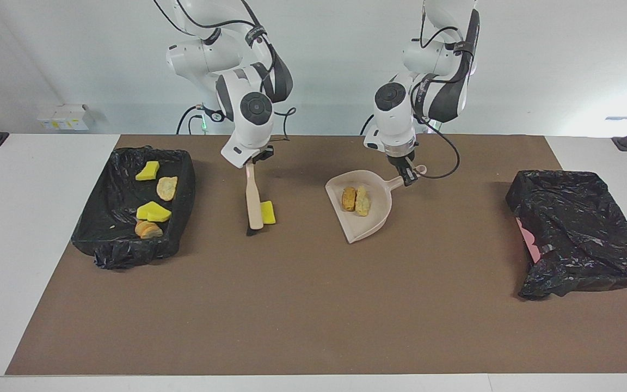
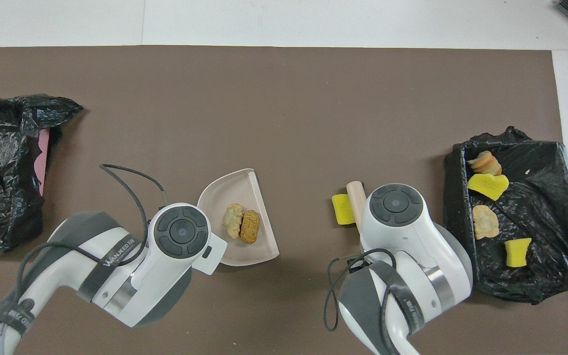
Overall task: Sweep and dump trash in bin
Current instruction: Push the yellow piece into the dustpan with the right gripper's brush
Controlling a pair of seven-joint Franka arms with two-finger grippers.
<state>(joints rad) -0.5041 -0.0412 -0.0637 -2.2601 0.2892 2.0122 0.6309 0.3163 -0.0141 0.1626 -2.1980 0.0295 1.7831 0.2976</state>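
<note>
My right gripper (image 1: 252,162) is shut on the top of the beige brush (image 1: 254,201), whose bristle end rests on the brown mat. A yellow sponge piece of trash (image 1: 268,212) lies against the brush on the dustpan's side, also seen from overhead as the sponge (image 2: 342,209). My left gripper (image 1: 407,177) is shut on the handle of the beige dustpan (image 1: 376,218), which sits on the mat. Two tan bread-like lumps (image 1: 356,200) lie in the pan. The black-bagged bin (image 1: 575,228) stands at the left arm's end.
A black-lined tray (image 1: 185,190) at the right arm's end holds several pieces, yellow sponge and bread lumps. From overhead both wrists hide their grippers. Bare brown mat (image 1: 313,305) stretches between pan and bin and farther from the robots.
</note>
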